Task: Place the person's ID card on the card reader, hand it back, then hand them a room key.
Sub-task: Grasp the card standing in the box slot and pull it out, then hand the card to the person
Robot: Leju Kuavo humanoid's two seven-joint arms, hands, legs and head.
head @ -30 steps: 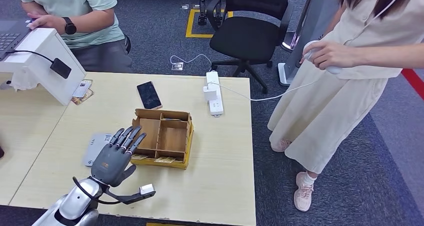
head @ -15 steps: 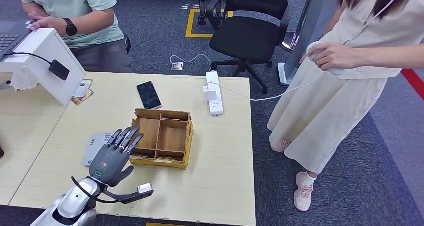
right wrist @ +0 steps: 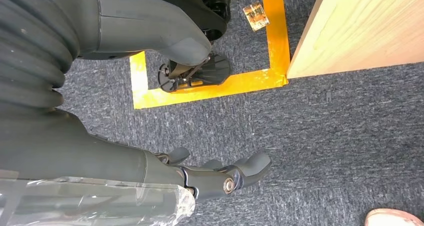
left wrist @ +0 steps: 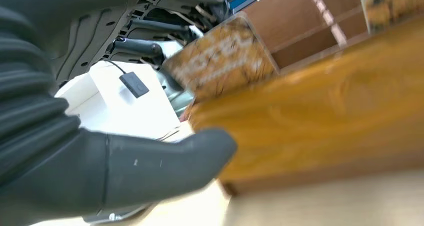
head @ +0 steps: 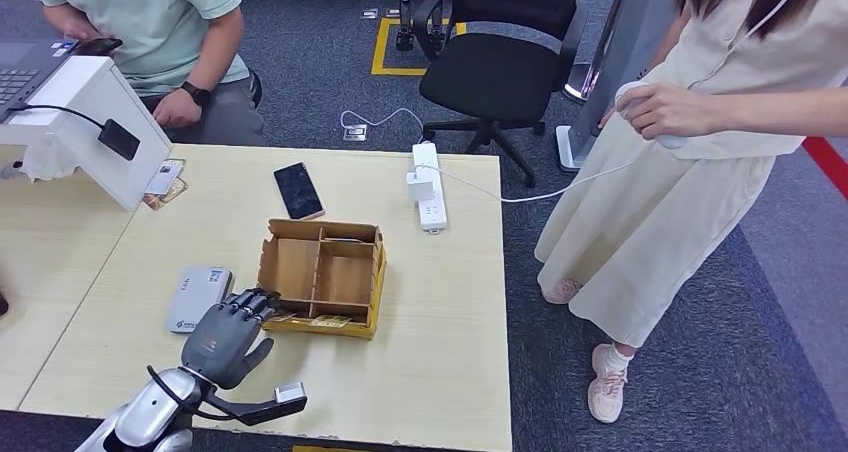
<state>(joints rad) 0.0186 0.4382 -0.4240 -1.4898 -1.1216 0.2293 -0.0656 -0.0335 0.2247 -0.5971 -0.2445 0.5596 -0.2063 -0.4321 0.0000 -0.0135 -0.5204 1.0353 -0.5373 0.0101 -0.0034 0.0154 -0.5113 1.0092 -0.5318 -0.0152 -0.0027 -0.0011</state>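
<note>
My left hand [head: 225,334] hovers low over the table, its fingers bent down at the front-left corner of the brown compartment box [head: 325,270]. In the left wrist view the thumb [left wrist: 160,161] stands apart from the fingers, nothing lies between them, and the box [left wrist: 310,111] is close in front. The grey card reader [head: 196,298] lies flat just left of the hand, with a small pale card or label at its far end. My right hand [right wrist: 125,161] hangs beside the table over the carpet, fingers loosely bent and holding nothing.
A person in a beige dress [head: 680,172] stands to the right of the table holding a white object. A seated person [head: 170,32] is at the far left behind a white stand [head: 85,112]. A phone [head: 298,190], a power strip [head: 428,187] and cards [head: 163,182] lie on the table.
My left hand has lowered and bent its fingers down, uncovering the card reader. The seated person's hand has dropped from the white stand to their lap.
</note>
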